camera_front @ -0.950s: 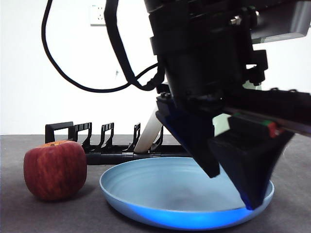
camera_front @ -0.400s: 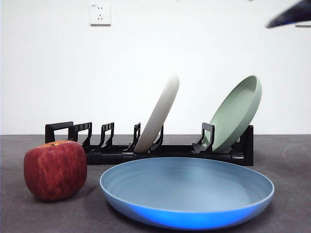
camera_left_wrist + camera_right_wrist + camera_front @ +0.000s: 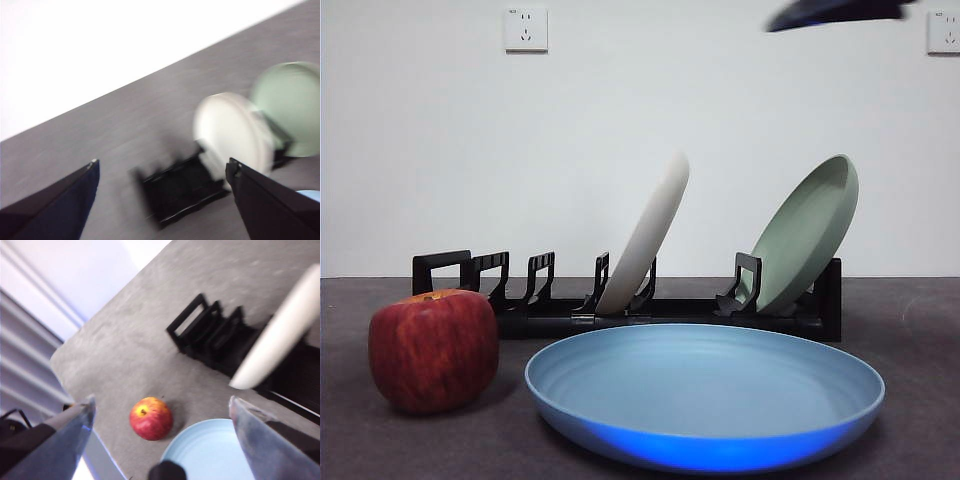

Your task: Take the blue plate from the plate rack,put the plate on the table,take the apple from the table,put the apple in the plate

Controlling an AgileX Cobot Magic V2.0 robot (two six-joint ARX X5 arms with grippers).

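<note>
The blue plate (image 3: pixel 705 395) lies flat on the table (image 3: pixel 920 430), in front of the plate rack (image 3: pixel 550 318). The apple (image 3: pixel 433 350) stands on the table just left of the plate, apart from it. My right gripper (image 3: pixel 161 399) is open and empty, high above the apple (image 3: pixel 151 418) and the blue plate (image 3: pixel 210 452). My left gripper (image 3: pixel 163 162) is open and empty, high above the plate rack (image 3: pixel 182 187); its view is blurred. In the front view only a black tip (image 3: pixel 835 12) shows at the top edge; I cannot tell which arm it is.
A cream-white plate (image 3: pixel 645 235) leans in the middle of the rack and a sage-green plate (image 3: pixel 805 235) leans at its right end. Both also show in the left wrist view, the cream plate (image 3: pixel 230 132) and the green plate (image 3: pixel 290 107). A white wall stands behind the table.
The arm that hung low over the blue plate has risen out of the front view. Its black tip at the top edge has since shifted left. Plate and apple have not moved.
</note>
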